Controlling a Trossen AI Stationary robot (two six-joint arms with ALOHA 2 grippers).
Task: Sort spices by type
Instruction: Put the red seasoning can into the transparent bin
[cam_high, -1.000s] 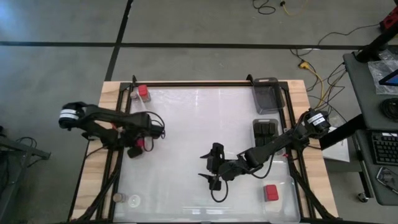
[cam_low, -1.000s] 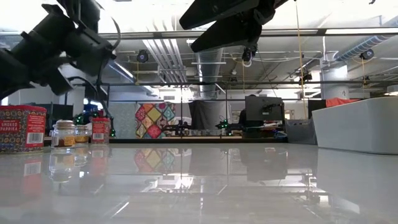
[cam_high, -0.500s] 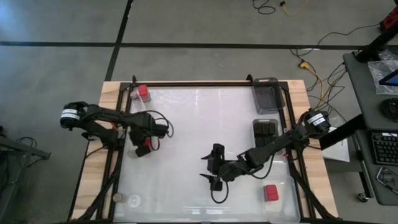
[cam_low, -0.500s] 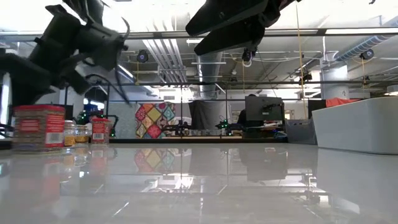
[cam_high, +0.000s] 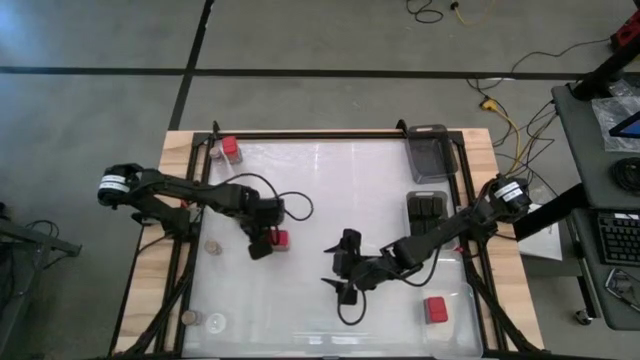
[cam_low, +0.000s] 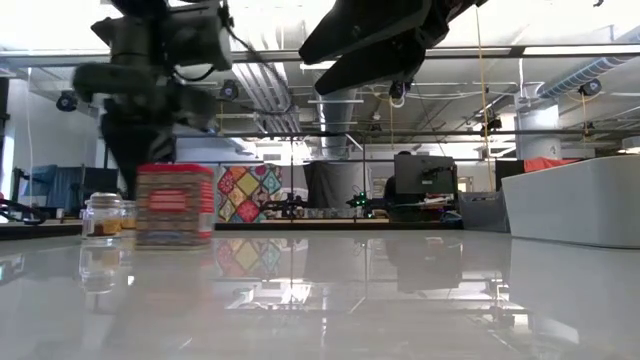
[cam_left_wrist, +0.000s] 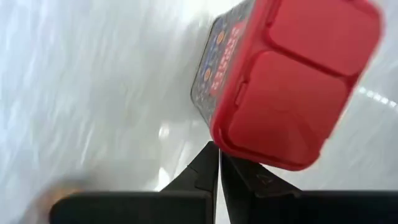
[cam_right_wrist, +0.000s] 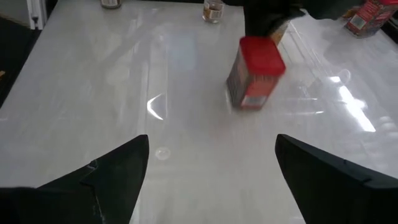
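Glossy white, the surface (cam_high: 330, 180) carries a red rectangular spice tin (cam_high: 279, 240) near its middle, toward the left edge. Touching it, the left gripper (cam_high: 262, 243) is clenched with fingertips together against the tin's side, apparently pushing rather than grasping. Just beyond, the right gripper (cam_high: 345, 270) waits released, fingers wide. Sorting looks barely begun: another red tin (cam_high: 230, 149) stands in the far left corner, a third (cam_high: 436, 309) near the right front, small brown-topped round jars (cam_high: 212, 246) sit along the left edge.
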